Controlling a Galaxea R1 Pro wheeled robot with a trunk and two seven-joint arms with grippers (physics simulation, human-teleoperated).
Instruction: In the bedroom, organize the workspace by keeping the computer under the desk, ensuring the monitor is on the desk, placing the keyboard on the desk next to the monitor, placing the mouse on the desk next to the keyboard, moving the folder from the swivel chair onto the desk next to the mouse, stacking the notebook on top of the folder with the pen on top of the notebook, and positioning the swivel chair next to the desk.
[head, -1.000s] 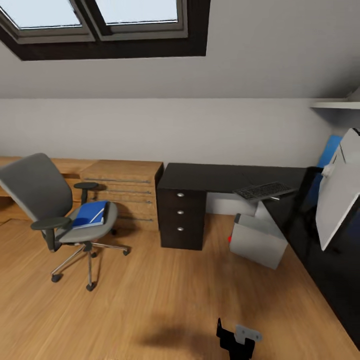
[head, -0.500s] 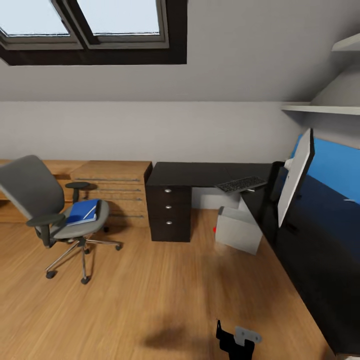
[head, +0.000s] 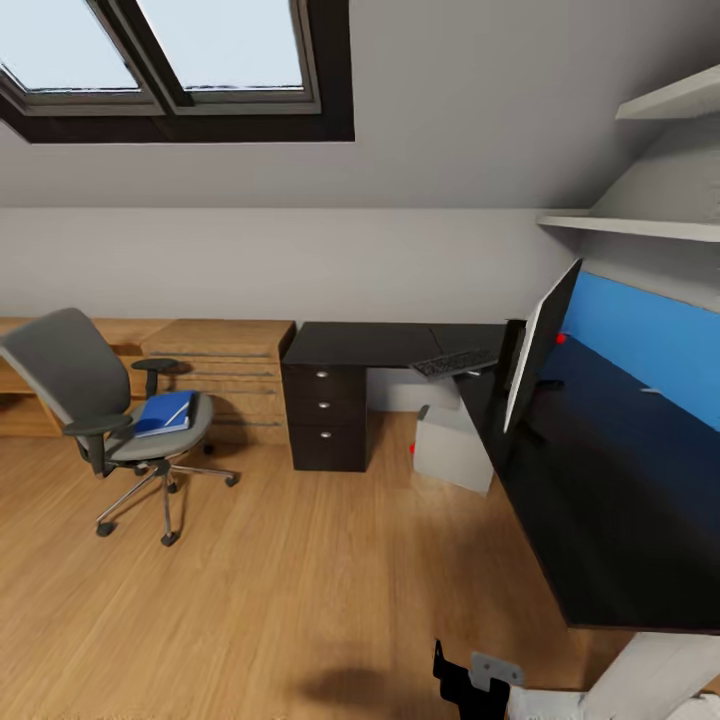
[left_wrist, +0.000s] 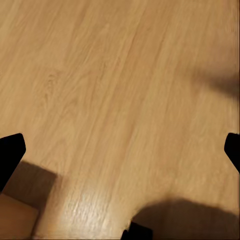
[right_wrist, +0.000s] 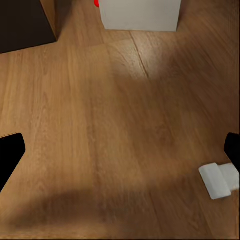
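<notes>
The grey swivel chair (head: 70, 385) stands on the floor left of the oak cabinet, with the blue folder (head: 165, 412) on its seat. A thin pale streak on the folder looks like the pen (head: 184, 408). The black L-shaped desk (head: 360, 345) carries the keyboard (head: 455, 363), which overhangs its inner corner, and the monitor (head: 540, 345), seen nearly edge-on. The pale computer (head: 452, 452) (right_wrist: 140, 14) sits on the floor under the desk. Notebook and mouse are too small to make out. Left gripper (left_wrist: 120, 152) and right gripper (right_wrist: 120, 150) are open over bare floor.
A light oak cabinet (head: 225, 365) stands between chair and desk. A blue wall panel (head: 650, 345) and shelves (head: 640, 225) run along the right wall. The drawer unit (head: 325, 420) (right_wrist: 25, 22) is at the desk's left end. The end of the desk's white foot is by the right gripper.
The whole view has swung right, so chair, cabinet and desk sit further left in the picture and more of the desk's right wing shows. The things themselves have not moved.
</notes>
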